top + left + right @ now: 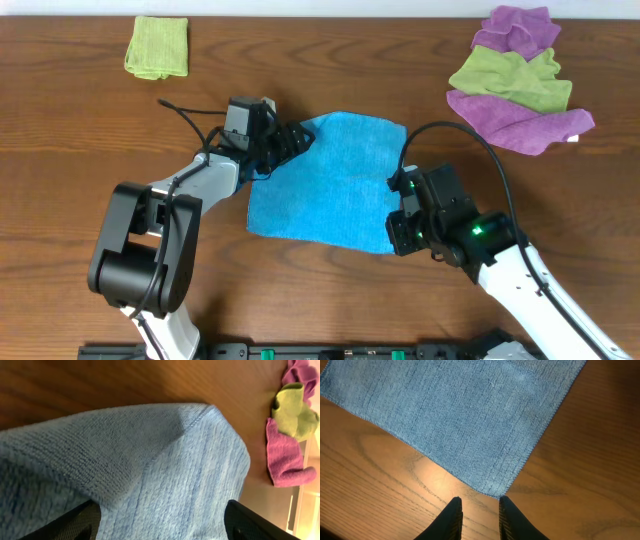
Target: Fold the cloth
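Far left, top of the table (60,150): a folded lime cloth (157,47), well apart from the work, prob. parked there to keep it out of the way.

Next, the left gripper (293,140) reaches in over the upper-left corner of the cloth (335,185). The cloth lies mid-table, spread nearly flat and turned at an angle, not yet folded. In the left wrist view the dark fingers (75,522) stand far apart w/ blue pile filling the space btwn them. That reads as spread wide and straddling the corner region, not pinching. The fabric rises in a soft ridge in front of the cam, so the corner looks bunched or lifted a bit. Can't tell if the pads touch it.

Right of centre, the right gripper (479,510) sits low at the cloth's lower-right corner. Tips are only narrowly parted w/ bare wood btwn them, so nothing is held. The corner's stitched edge is just ahead of the tips, near but apart. Placement looks like a line-up: a narrow gap suits sliding onto a thin hem.

Judgement: both arms are staging on opposite corners, grasp stage, fold barely begun.

Far right, top: a pile of purple and lime cloths (520,85), loose, clear of both arms.
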